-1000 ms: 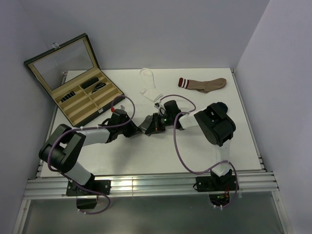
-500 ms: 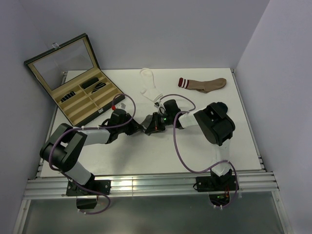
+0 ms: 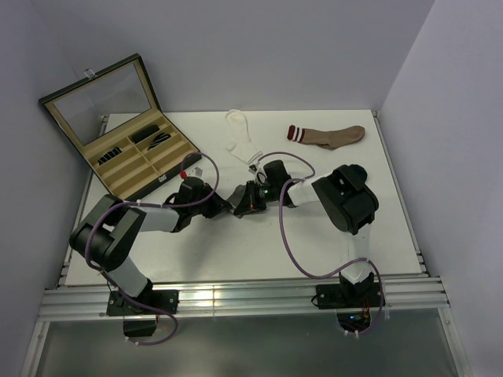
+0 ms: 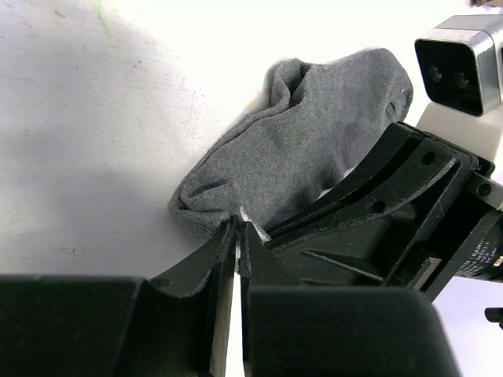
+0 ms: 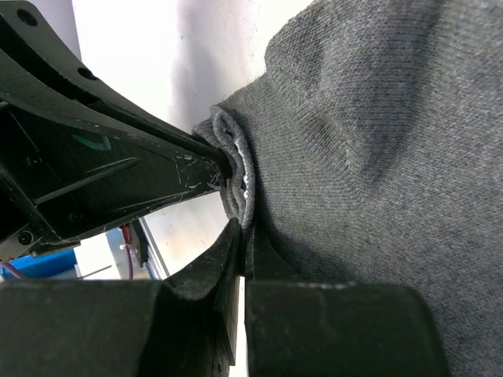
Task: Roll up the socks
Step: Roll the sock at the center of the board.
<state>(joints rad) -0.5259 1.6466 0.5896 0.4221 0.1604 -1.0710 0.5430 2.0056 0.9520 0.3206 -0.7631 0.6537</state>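
Between opposing fingertips lies the bunched, soft dark grey knitted sock (image 4: 314,141). The left gripper (image 4: 237,236) pinches its crumpled edge, jaws nearly together. The right gripper (image 5: 243,239) nips the same fold from the opposite side, jaws closed.

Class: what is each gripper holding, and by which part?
Both hold the grey sock. The left gripper pinches its bunched edge; the right gripper pinches a folded edge of the same sock.
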